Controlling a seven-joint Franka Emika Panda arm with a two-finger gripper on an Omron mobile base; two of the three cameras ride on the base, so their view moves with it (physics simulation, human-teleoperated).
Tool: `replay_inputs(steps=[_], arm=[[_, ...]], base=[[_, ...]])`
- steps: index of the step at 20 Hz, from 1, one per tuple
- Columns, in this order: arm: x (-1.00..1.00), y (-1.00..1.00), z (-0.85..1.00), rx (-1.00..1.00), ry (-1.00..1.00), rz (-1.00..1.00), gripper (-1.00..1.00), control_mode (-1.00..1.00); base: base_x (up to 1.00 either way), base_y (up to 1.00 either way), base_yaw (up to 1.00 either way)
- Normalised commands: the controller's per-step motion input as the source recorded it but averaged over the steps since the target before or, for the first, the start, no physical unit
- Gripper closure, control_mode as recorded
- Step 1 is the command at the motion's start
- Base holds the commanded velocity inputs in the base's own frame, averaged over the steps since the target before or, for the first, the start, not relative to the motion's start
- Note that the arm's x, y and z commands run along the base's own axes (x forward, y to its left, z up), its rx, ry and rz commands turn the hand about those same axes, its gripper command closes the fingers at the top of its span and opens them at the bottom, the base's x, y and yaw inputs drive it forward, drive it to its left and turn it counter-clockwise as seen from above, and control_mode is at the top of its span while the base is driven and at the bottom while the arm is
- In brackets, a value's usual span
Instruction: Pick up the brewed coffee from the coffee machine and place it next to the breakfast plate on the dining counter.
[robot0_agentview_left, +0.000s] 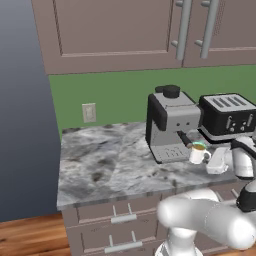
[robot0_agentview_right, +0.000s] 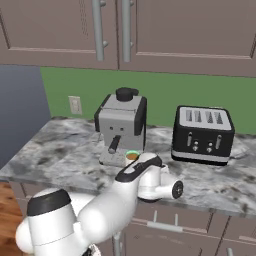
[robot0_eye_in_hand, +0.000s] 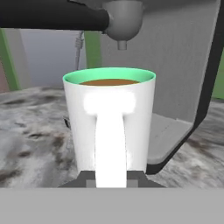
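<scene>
Marbled counter (robot0_agentview_left: 110, 165), fingers (robot0_eye_in_hand: 131, 177) clamping mug (robot0_eye_in_hand: 109, 122) beside coffee machine (robot0_agentview_left: 172, 127).

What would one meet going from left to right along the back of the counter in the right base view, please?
Wall outlet → coffee machine → toaster.
</scene>
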Motion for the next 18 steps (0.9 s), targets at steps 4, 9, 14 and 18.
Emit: replay_inputs(steps=[4, 9, 14, 18], arm=[[-0.74, -0.26, 0.89, 0.00, 0.00, 0.00, 1.00, -1.00], [-0.75, -0.10, 1.00, 0.00, 0.00, 0.00, 1.00, -1.00], [-0.48, 0.24, 1.00, -0.03, 0.01, 0.00, 1.00, -1.00], [-0.10, 0.64, 0.54, -0.15, 0.10, 0.00, 1.00, -1.00]], base=[[0.00, 0.00, 0.00], [0.00, 0.00, 0.00], [0.00, 0.00, 0.00], [0.00, 0.00, 0.00]])
